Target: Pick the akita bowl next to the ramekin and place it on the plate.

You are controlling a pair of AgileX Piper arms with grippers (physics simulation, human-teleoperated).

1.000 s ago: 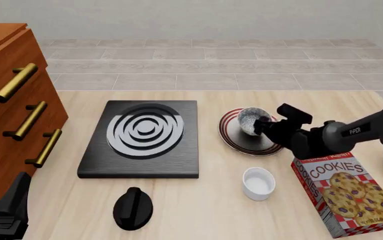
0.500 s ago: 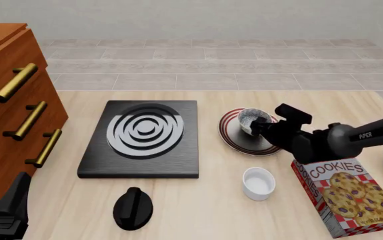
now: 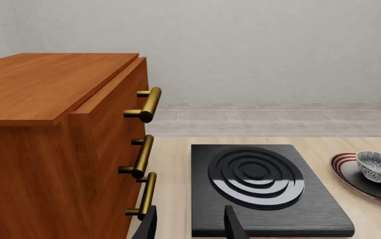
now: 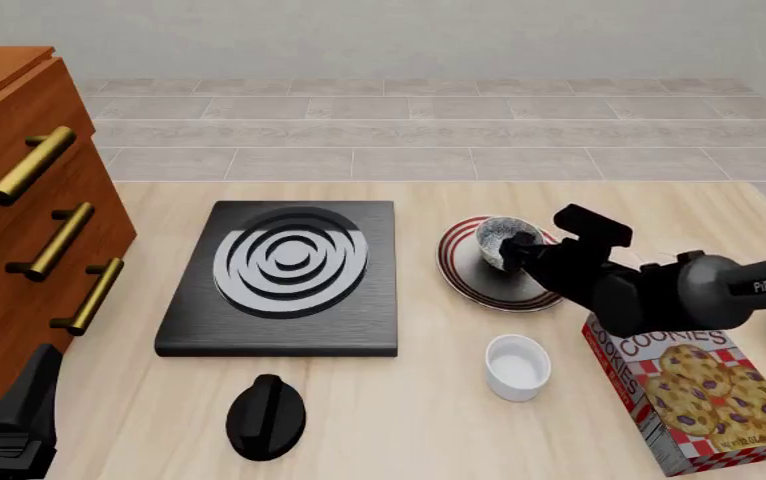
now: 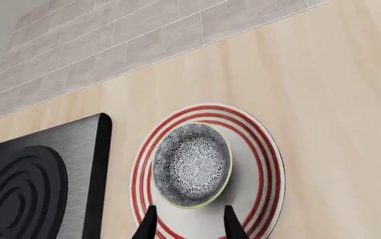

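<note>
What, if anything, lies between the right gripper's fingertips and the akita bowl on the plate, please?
Nothing: in the right wrist view only bare plate shows between the open right gripper and the akita bowl.

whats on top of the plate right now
The akita bowl sits on the plate, its speckled inside empty. The right pincer is open at the bowl's near edge. In the front view the arm hides part of the plate, so that patch is unseen.
</note>
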